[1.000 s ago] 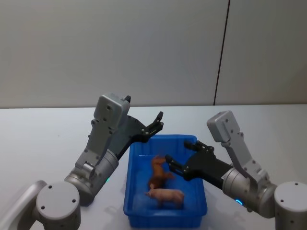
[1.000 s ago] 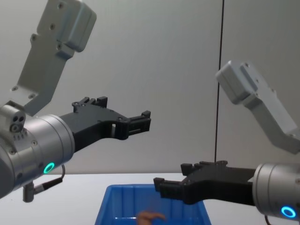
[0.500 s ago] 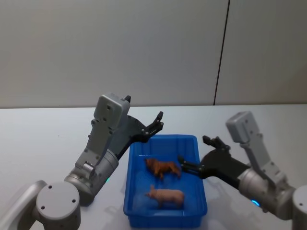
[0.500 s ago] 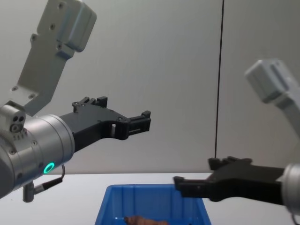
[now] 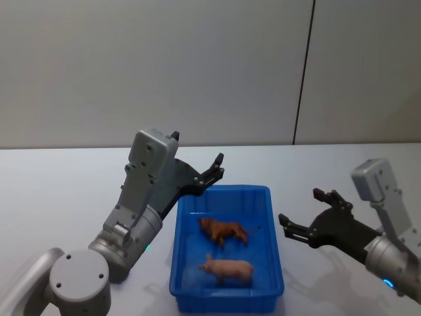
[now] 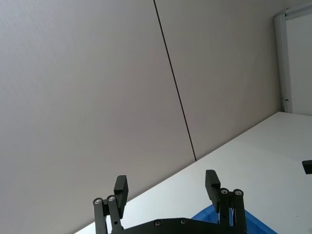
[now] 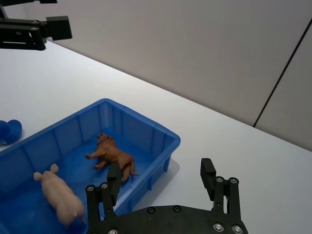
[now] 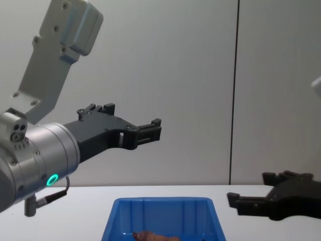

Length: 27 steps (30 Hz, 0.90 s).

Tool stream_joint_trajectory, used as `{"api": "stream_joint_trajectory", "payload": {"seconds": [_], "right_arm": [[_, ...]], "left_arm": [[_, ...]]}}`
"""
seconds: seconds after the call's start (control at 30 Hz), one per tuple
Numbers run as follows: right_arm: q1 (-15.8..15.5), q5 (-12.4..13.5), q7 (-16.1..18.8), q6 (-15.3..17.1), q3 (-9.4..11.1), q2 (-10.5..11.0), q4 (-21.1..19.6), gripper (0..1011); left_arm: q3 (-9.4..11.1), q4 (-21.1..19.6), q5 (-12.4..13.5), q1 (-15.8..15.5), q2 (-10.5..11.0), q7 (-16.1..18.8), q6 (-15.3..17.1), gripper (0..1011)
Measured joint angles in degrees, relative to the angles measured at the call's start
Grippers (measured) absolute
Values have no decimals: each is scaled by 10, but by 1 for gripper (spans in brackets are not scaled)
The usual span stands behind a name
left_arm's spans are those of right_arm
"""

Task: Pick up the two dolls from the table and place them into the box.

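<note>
Wide and empty, the right gripper [image 5: 298,207] is held just right of the box [image 5: 227,301], where a reddish-brown doll [image 5: 223,230] and pink doll [image 5: 227,268] are laid. The left gripper [image 5: 217,167] is parked wide above its far-left corner.

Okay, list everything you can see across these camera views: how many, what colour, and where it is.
Blue ribbed rectangular plastic bin: one, bright blue, on the table between the arms.
Reddish-brown elongated lion-shaped toy: one, lying in the bin's far half.
Pinkish-tan pig-shaped toy: one, in the bin's near half.
Small rounded blue thing: one, on the table beside the bin, cut off at the picture's edge.
White flat tabletop: one, under everything.
Grey panelled wall: one, behind the table.
Left gripper: black, open, raised by the bin's far left corner.
Right gripper: black, open, right of the bin.
</note>
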Motion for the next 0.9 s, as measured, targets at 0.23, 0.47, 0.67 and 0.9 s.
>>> {"api": "stream_joint_trajectory", "payload": {"seconds": [0.23,0.47,0.67,0.9], "right_arm": [[-6,6,-1,-5,9,13,0,1001],[-9,9,-2,-8,14,20,0,1001],[-10,10,-2,-9,17,24,0,1001],[-11,11,-2,-10,18,26,0,1001]], "left_arm": [[-1,-4,0,5,3,6,3,1004],[-4,-26,-8,24,14,39,16,1004],[-9,-58,-25,56,33,87,29,1004],[-14,-98,-61,108,65,147,35,1004]]}}
